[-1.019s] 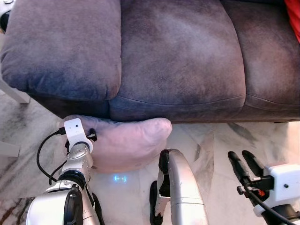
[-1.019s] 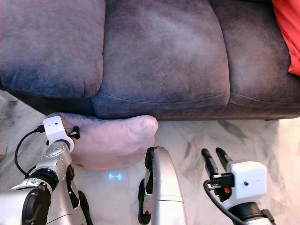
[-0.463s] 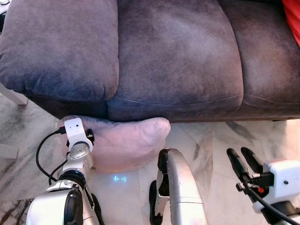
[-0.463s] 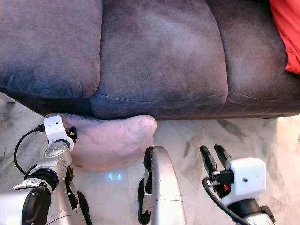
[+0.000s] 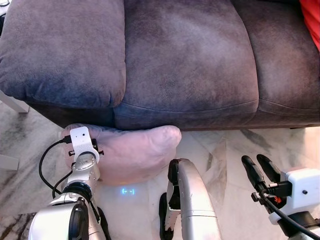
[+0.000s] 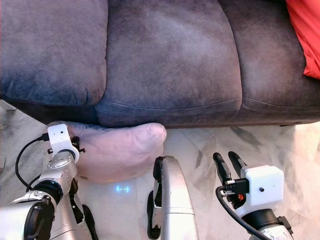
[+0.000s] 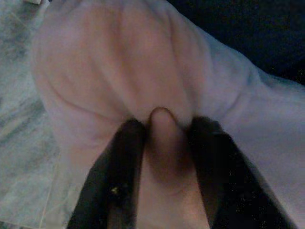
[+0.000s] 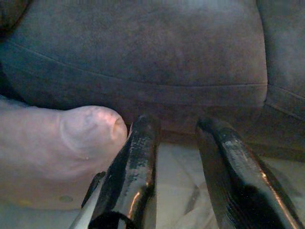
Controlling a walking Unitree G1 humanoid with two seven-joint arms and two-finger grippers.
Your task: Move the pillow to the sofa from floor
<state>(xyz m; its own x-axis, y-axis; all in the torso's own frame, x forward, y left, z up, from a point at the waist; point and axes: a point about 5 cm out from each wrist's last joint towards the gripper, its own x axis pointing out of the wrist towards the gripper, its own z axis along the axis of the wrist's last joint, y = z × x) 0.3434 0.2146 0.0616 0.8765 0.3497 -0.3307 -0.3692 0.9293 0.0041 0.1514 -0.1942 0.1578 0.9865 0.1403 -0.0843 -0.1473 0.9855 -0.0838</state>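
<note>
A fold of the pink pillow was pinched between the two black fingers of the left gripper. The pillow lay on the marble floor at lower left of the frame, against the base of the grey sofa. At lower right, the right gripper hovered with fingers parted, grasping nothing.

Left tool pinching, right tool spread.

Pillow apparently against sofa base
</note>
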